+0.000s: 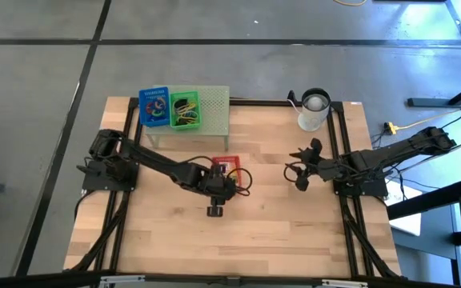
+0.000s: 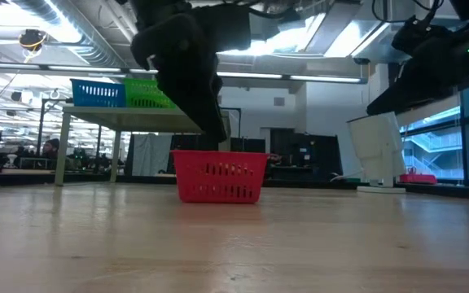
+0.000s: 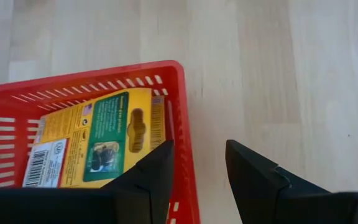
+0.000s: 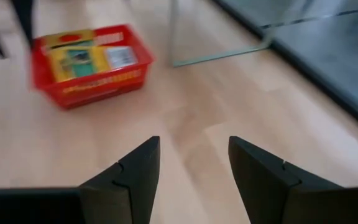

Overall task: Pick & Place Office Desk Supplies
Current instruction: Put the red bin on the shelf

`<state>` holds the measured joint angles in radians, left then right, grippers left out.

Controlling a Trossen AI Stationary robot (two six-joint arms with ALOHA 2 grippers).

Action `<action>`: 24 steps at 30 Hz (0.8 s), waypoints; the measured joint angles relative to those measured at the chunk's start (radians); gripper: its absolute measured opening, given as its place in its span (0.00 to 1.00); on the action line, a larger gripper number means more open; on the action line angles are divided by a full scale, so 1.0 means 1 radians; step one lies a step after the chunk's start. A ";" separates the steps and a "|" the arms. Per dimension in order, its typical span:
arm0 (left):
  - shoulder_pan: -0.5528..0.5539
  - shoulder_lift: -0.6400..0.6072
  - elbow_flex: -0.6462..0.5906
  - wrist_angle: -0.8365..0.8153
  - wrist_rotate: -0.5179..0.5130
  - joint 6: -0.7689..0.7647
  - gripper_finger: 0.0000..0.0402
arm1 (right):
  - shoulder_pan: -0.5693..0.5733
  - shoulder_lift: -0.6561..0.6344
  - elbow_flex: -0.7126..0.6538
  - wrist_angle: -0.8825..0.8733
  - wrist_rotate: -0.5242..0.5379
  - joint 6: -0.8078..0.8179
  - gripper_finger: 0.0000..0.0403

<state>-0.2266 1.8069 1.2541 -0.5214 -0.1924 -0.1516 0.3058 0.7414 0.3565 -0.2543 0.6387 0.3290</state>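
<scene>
The left tool (image 3: 197, 180) hangs over the near wall of a small red basket (image 1: 225, 166) at the middle of the wooden counter (image 1: 278, 232); its two dark fingers (image 3: 253, 177) stand apart with one inside the wall and one outside it, straddling the rim but not pressed onto it, and holding nothing; inside the basket lies a yellow-green card box (image 3: 98, 137) flat on the bottom, with a second small card (image 4: 121, 57) just beside it in the right wrist view; black cable loops (image 1: 245, 181) of the left arm show just beside the basket; the right tool (image 4: 194, 165) waits over bare wood near the right side of the counter, fingers spread and empty; at the far edge a pale green mesh stand (image 1: 213, 108) carries a blue basket (image 1: 154, 106) and a green basket (image 1: 186, 110) with coloured loops in them; a white cup (image 1: 314, 111) stands near the far right corner, well apart from the red basket.
</scene>
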 joint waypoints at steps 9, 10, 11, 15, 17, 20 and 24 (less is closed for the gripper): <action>-0.015 0.066 0.000 0.002 -0.033 0.000 0.35 | 0.000 0.000 0.000 0.001 -0.248 0.001 0.48; -0.015 0.075 0.000 0.007 -0.033 -0.001 0.35 | 0.000 0.000 0.000 0.003 -0.267 0.001 0.48; -0.015 0.083 0.000 0.006 -0.033 -0.001 0.35 | 0.000 0.000 0.000 0.004 -0.285 0.001 0.48; -0.016 0.096 0.000 0.009 -0.033 -0.002 0.34 | 0.000 0.000 0.000 0.007 -0.335 0.001 0.48; -0.018 0.095 0.000 0.010 -0.033 -0.002 0.31 | 0.000 0.000 0.000 0.008 -0.345 0.002 0.48; -0.021 0.095 0.000 0.010 -0.033 0.015 0.22 | 0.000 0.000 0.000 0.008 -0.344 0.002 0.48; -0.025 0.094 0.000 0.008 -0.018 0.031 0.05 | 0.000 0.000 0.000 0.008 -0.344 0.002 0.48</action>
<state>-0.2520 1.9007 1.2537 -0.5138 -0.2105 -0.1211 0.3058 0.7418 0.3565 -0.2462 0.2947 0.3309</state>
